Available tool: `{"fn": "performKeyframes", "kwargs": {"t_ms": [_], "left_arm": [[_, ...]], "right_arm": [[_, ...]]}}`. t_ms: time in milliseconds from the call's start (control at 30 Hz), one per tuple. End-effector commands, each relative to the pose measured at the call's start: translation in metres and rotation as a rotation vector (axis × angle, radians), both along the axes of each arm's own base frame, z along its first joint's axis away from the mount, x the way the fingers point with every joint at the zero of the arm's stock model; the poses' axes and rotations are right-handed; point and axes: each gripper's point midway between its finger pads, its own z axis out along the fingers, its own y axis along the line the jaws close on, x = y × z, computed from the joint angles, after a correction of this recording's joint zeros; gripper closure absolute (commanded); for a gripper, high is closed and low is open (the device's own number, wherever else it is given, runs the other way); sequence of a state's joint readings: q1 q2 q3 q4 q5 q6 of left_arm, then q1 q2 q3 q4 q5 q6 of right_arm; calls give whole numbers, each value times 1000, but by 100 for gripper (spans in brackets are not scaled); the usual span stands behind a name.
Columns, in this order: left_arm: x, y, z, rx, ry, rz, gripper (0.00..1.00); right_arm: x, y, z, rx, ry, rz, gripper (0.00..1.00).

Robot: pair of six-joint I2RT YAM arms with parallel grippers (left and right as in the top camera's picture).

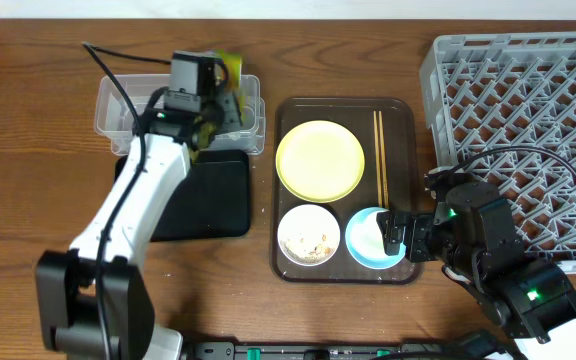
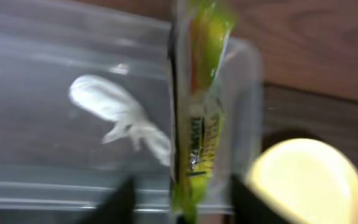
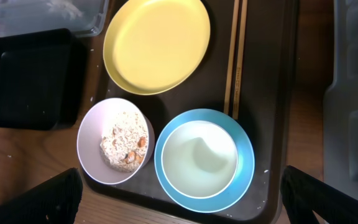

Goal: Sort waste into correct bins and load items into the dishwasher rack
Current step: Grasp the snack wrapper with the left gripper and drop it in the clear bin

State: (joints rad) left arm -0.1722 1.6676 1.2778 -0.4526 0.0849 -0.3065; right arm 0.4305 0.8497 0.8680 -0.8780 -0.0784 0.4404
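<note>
Here the left gripper stands parted around the upright snack wrapper, at the clear tub's end. The right gripper hangs wide open above the light-blue bowl.

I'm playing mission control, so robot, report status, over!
Left gripper open around green-and-yellow snack wrapper, above clear rectangular plastic tub. Right gripper open, empty, over light-blue bowl. Nothing in the way.

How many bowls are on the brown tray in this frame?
2. The white bowl holding crumbs sits at the near-left corner of the tray. The light-blue bowl is beside it on the right, with a white interior. None looks hidden.
</note>
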Motion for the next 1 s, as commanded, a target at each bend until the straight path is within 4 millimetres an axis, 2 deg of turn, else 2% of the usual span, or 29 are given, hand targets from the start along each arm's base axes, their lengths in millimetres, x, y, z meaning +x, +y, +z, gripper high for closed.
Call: {"fn": "performKeyframes", "kwargs": {"t_ms": [0,167,333,500,567,667,767,867,900,967], "left_arm": [[-4,6,-1,35,17,-5,37],[-29,-10,25,-2,22,-73,35],[-75,-31,60,-25,22,-159,35],[-122,-49,88,-19,8,-248,35],[-134,-50,97,2,-13,-260,36],[-138,-43,106,43,-49,-238,36],[-131,-35,104,103,-69,-224,36],[-117,-38,87,144,-58,-246,35],[-109,-41,79,155,-49,-256,31],[-96,-45,63,172,-25,-260,31]], "right_arm": [[2,1,7,16,-10,-4,1],[7,-8,7,-24,-33,-44,1],[17,-25,10,-98,-81,-124,1],[20,-25,13,-88,-95,-138,1],[20,-25,13,-88,-94,-138,1],[19,-26,11,-79,-83,-151,1],[18,-26,10,-80,-76,-148,1],[17,-26,10,-82,-72,-148,1],[17,-26,10,-83,-72,-148,1],[17,-26,10,-82,-72,-148,1]]}}
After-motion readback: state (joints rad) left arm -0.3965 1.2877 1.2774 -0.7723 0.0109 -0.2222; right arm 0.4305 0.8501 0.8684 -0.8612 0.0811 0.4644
